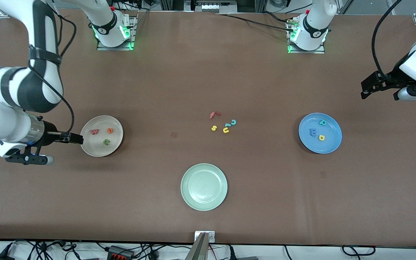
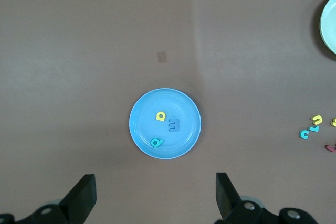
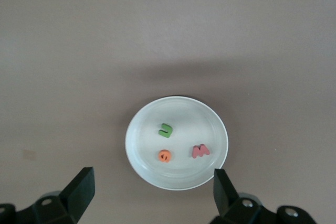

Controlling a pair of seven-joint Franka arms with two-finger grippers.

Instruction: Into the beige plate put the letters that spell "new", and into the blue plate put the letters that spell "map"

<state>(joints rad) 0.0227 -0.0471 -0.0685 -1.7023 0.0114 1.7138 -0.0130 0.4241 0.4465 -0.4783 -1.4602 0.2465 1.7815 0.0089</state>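
Observation:
The beige plate point(image 1: 99, 150) point(image 3: 178, 109) holds the salmon-red w point(image 1: 95, 132) point(image 3: 200, 151), the orange e point(image 1: 110, 130) point(image 3: 164, 156) and the green n point(image 1: 107, 142) point(image 3: 166, 129). In the blue plate point(image 1: 330, 145) point(image 2: 185, 107) lie the blue m point(image 1: 313, 133) point(image 2: 174, 125), the teal a point(image 1: 323, 122) point(image 2: 157, 142) and the yellow p point(image 1: 321, 137) point(image 2: 160, 115). My right gripper point(image 1: 77, 138) point(image 3: 155, 195) is open and empty, up over the table by the beige plate's rim. My left gripper point(image 1: 365, 90) point(image 2: 156, 198) is open and empty, over the table at the left arm's end, apart from the blue plate.
A pale green plate point(image 1: 203, 202) lies nearest the front camera. Mid-table lie a red f point(image 1: 214, 115), a yellow s point(image 1: 214, 128), a yellow u point(image 1: 226, 129) and two teal hook-shaped letters point(image 1: 231, 123). A camera mount point(image 1: 204, 242) stands at the table's near edge.

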